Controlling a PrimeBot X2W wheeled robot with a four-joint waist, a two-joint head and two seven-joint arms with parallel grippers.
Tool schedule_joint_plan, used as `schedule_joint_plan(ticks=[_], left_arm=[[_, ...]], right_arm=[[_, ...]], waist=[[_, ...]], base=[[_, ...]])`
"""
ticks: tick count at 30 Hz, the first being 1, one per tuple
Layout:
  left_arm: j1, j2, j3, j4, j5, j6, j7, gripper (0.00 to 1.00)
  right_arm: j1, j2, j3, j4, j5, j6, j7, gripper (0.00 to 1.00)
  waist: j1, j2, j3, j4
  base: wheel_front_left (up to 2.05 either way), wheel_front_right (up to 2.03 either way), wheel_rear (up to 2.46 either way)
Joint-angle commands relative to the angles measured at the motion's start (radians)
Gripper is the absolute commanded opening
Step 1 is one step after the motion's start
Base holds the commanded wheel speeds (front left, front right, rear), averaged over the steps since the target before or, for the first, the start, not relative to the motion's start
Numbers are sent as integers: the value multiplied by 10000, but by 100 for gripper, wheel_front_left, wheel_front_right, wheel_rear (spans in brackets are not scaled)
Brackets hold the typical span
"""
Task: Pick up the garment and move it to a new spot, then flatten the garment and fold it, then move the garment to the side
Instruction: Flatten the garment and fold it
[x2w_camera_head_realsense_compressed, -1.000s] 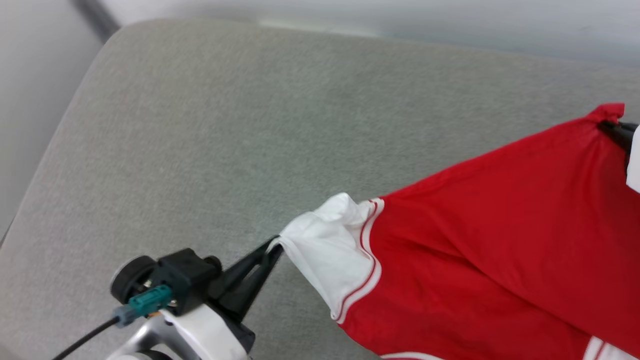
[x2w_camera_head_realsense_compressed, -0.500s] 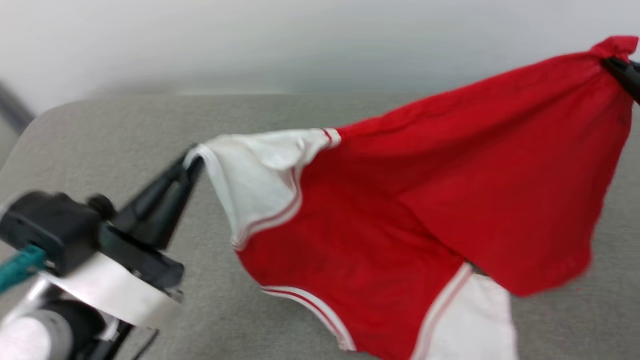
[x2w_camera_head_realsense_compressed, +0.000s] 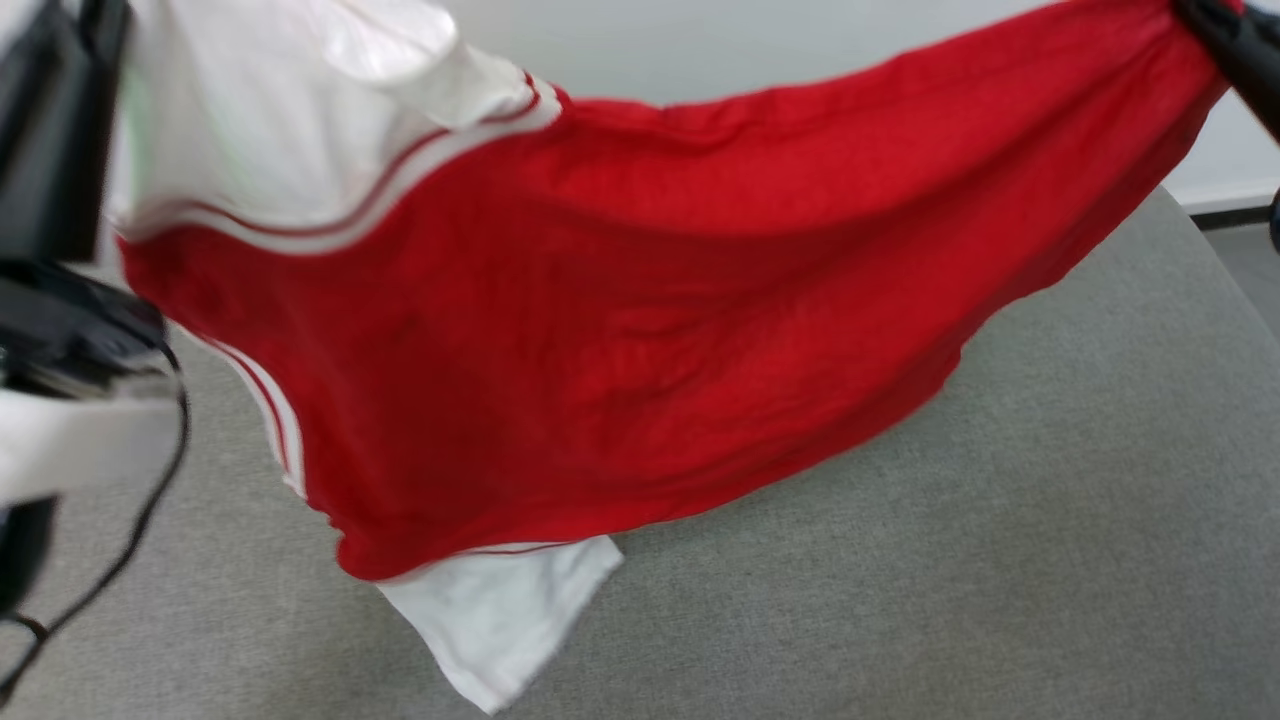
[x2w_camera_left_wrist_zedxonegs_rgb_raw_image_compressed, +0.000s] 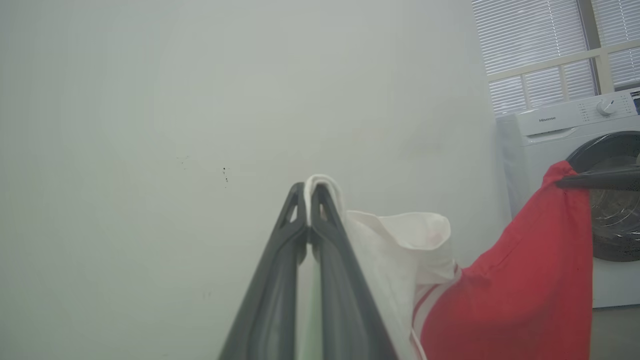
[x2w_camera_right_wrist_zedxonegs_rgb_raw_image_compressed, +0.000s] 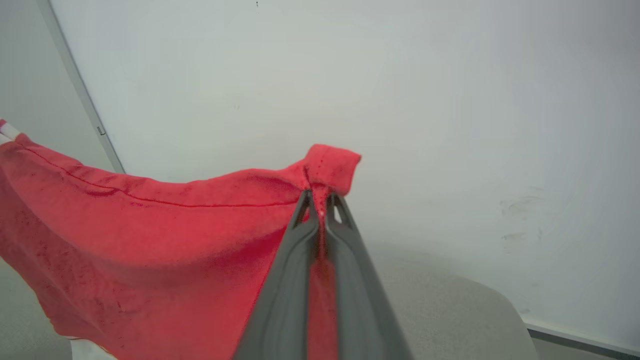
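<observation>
The garment (x2w_camera_head_realsense_compressed: 620, 330), red with white sleeves and striped trim, hangs stretched in the air between my two grippers above the grey padded surface (x2w_camera_head_realsense_compressed: 1000, 560). My left gripper (x2w_camera_left_wrist_zedxonegs_rgb_raw_image_compressed: 308, 191) is shut on the edge of one white sleeve (x2w_camera_left_wrist_zedxonegs_rgb_raw_image_compressed: 400, 240); its dark wrist block (x2w_camera_head_realsense_compressed: 50, 150) sits at the head view's left edge. My right gripper (x2w_camera_right_wrist_zedxonegs_rgb_raw_image_compressed: 320, 198) is shut on a bunched red hem corner (x2w_camera_right_wrist_zedxonegs_rgb_raw_image_compressed: 332, 162), and its dark fingers (x2w_camera_head_realsense_compressed: 1225, 35) reach in at the head view's top right. The other white sleeve (x2w_camera_head_realsense_compressed: 500, 620) dangles lowest, near the surface. The chest letters are hidden.
A pale wall (x2w_camera_right_wrist_zedxonegs_rgb_raw_image_compressed: 400, 75) stands close behind the surface. A white washing machine (x2w_camera_left_wrist_zedxonegs_rgb_raw_image_compressed: 560, 145) with a dark round door is off to one side below a blind-covered window (x2w_camera_left_wrist_zedxonegs_rgb_raw_image_compressed: 540, 40). A black cable (x2w_camera_head_realsense_compressed: 150, 500) loops beside my left arm.
Both grippers have risen, carrying the garment up off the grey surface so that it now hangs spread between them. The head camera has also shifted.
</observation>
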Motion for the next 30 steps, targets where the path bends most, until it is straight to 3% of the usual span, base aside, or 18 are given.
schedule_joint_plan(ticks=[1, 11, 17, 23, 30], left_arm=[[-331, 64, 144, 56, -86, 42, 82, 0], [-3325, -157, 728, 1434, -1021, -440, 508, 0], [-5949, -119, 147, 2972, -472, -1117, 809, 0], [-9157, -602, -558, 5171, 354, -1866, 877, 0], [-12471, -1643, -1097, 7978, 1047, -2443, 388, 0]], right_arm=[[-230, 115, -68, -159, -92, -4, -80, 0], [-1397, 224, -259, -463, -461, -4, -862, 0], [-2792, 101, -160, 70, -918, -4, -1689, 0], [-4721, 150, 326, 1309, -1503, -5, -2776, 0], [-7133, 215, 944, 3526, -2351, -5, -4033, 0]], waist=[[0, 0, 160, -171], [0, 0, 1511, -510], [0, 0, 2972, -499], [0, 0, 4365, -450], [0, 0, 5547, -218]], base=[[0, 0, 0], [0, 0, 0], [0, 0, 0], [0, 0, 0], [0, 0, 0]])
